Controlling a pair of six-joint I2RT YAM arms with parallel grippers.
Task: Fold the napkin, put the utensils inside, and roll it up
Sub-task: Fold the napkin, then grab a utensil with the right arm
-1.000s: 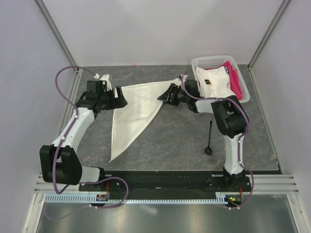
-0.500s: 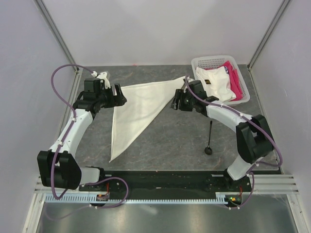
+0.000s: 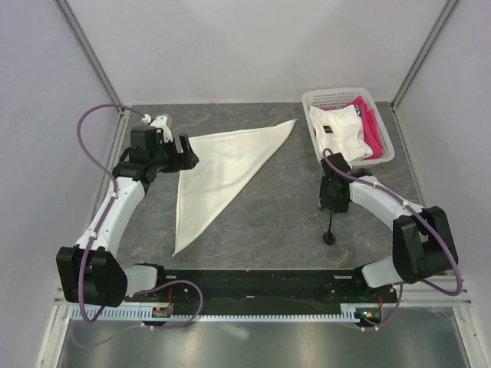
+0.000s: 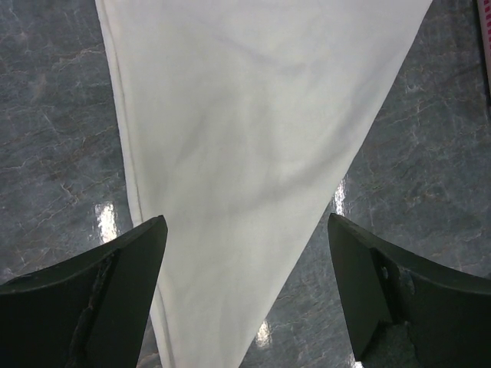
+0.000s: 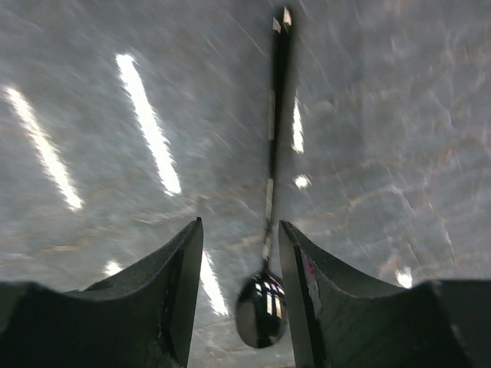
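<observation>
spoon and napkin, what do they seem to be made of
Napkin: thin woven cloth, matte cream, possibly cotton; it shows soft creases and a stitched hem along one edge. Spoon: glossy black, with bright reflections on its bowl and handle; it could be plastic or coated metal, the look leaves that open.

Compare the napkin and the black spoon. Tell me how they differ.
Colour: the napkin is cream-white, the spoon black.
Shape: the napkin is a broad triangle, the spoon a slim rod with a small round bowl.
Place: the napkin lies left of centre below the left claw, the spoon to the right below the right claw.
Both lie flat on the grey table, ungripped.
</observation>
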